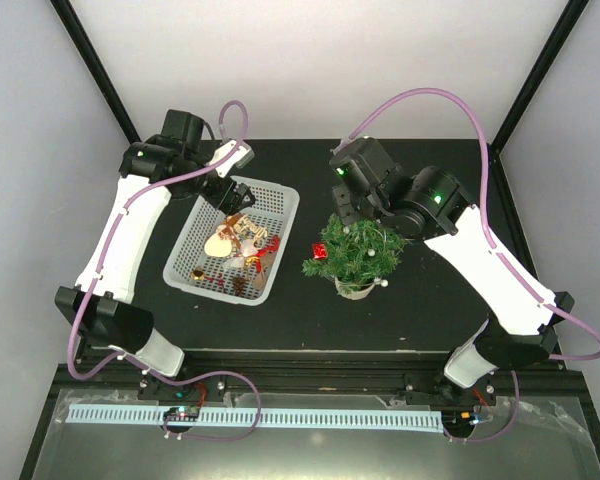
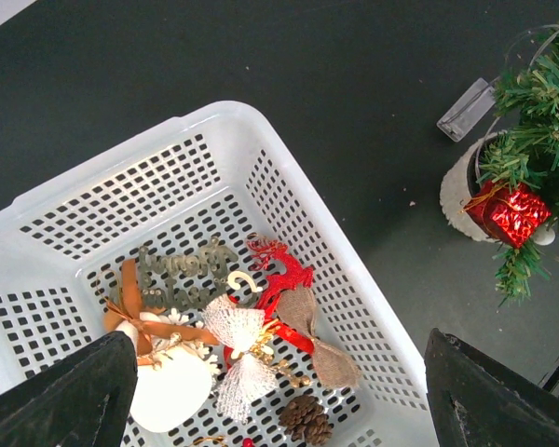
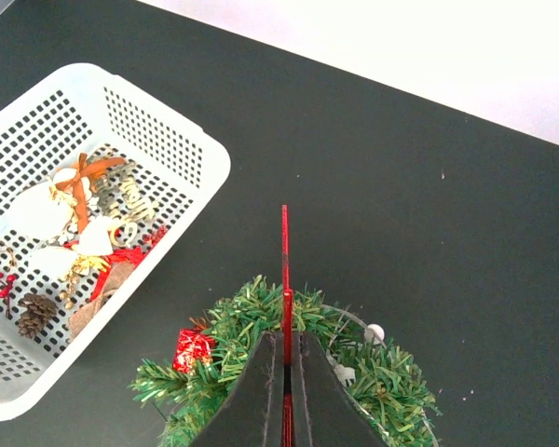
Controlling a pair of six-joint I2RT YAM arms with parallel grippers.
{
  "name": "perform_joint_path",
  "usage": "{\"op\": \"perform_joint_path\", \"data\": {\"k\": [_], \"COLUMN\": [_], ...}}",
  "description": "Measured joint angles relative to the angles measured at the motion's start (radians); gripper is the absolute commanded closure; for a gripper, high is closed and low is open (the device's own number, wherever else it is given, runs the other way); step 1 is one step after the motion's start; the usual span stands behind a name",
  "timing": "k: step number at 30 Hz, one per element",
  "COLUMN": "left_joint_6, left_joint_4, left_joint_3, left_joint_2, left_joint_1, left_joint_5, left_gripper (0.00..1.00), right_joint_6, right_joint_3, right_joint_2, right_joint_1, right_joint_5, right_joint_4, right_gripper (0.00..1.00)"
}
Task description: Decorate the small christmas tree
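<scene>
Right jaws: together, clamped on a thin red ornament point(image 3: 284, 261). From the wrist I see it edge-on, so I cannot tell its shape. It stands upright, pointing away from me, right over the tree point(image 3: 391, 382).

Tree: upright in its pot at mid-table, just right of the basket point(image 1: 298, 197) and apart from it. A red gift box point(image 3: 193, 351) hangs on its left side. A small white ball point(image 3: 374, 331) sits at its far right edge.

Left jaws: wide apart with nothing between them, hovering over the far end of the basket. Below them lie a red reindeer point(image 2: 281, 270), a burlap bow point(image 2: 319, 343), a pine cone point(image 2: 306, 421) and a white piece point(image 2: 172, 391).

Step in hand, as I read it: set the red ornament on the tree.

How to do it well:
- Come down slowly on the crown and aim for a bare spot away from the gift box, so the two reds do not crowd.
- Push the flat piece between branches deep enough for the needles to hold it. Part the jaws only once it sits.
- The pot looks light, and a sideways shove could tip the tree. Press straight down, lift straight up.
- I cannot see whether the ornament has a hanging loop. Without one, wedging is the only way.
- Hold the left jaws above the basket, off the tree side, until the right arm is out.
</scene>
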Motion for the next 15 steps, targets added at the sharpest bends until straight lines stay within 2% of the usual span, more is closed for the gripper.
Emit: {"op": "perform_joint_path", "data": {"k": [15], "left_joint_6": [0.000], "left_joint_4": [0.000], "left_joint_3": [0.000], "left_joint_2": [0.000], "left_joint_1": [0.000], "left_joint_5": [0.000], "left_gripper": [0.15], "right_joint_6": [0.004], "right_joint_3": [-0.018], "right_joint_2": [0.000], "right_joint_1": [0.000], "right_joint_5": [-0.013], "right_joint_4": [-0.003], "right_gripper": [0.99]}}
